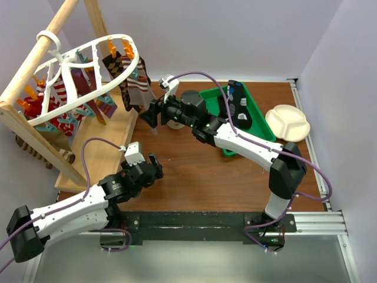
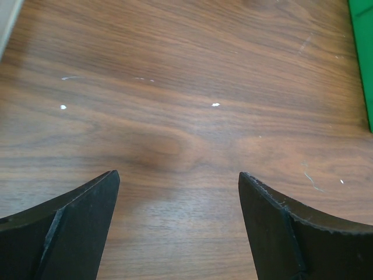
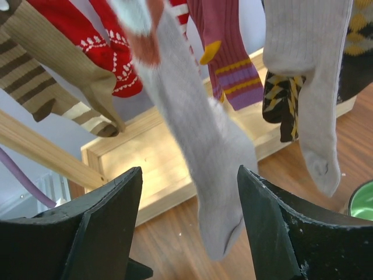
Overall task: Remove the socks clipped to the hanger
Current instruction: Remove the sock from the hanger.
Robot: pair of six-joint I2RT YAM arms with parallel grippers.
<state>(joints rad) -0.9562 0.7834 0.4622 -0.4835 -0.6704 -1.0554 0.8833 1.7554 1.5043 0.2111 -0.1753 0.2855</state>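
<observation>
At the far left of the table (image 1: 206, 171), seen from above, the white hanger (image 1: 121, 76) hangs by its hook from a wooden frame (image 1: 35, 56). The socks (image 1: 136, 88) dangle from its orange and teal clips (image 1: 126, 48). The right gripper (image 1: 152, 115) reaches across to the hanger's near end, just beside the lowest socks. The left gripper (image 1: 154, 168) hovers over bare wood, well apart from the hanger. A green tray (image 1: 259, 121) holding dark items lies to the right, with a white divided plate (image 1: 287, 122) near it.

The left wrist camera shows the left gripper's fingers spread wide over the wood grain, with nothing between them. A strip of the green tray shows at the right edge.

The right wrist camera shows the right gripper's jaws standing apart. A grey sock (image 3: 204, 146) hangs into the gap, its toe nearer the right-hand finger and not pinched; whether it touches that finger cannot be told. Around it hang a second grey sock (image 3: 309, 87), a red sock with white pattern (image 3: 111, 58), a brown striped sock (image 3: 52, 76), a maroon sock with yellow and purple bands (image 3: 227, 58) and a black-and-yellow checkered sock (image 3: 280, 105).
</observation>
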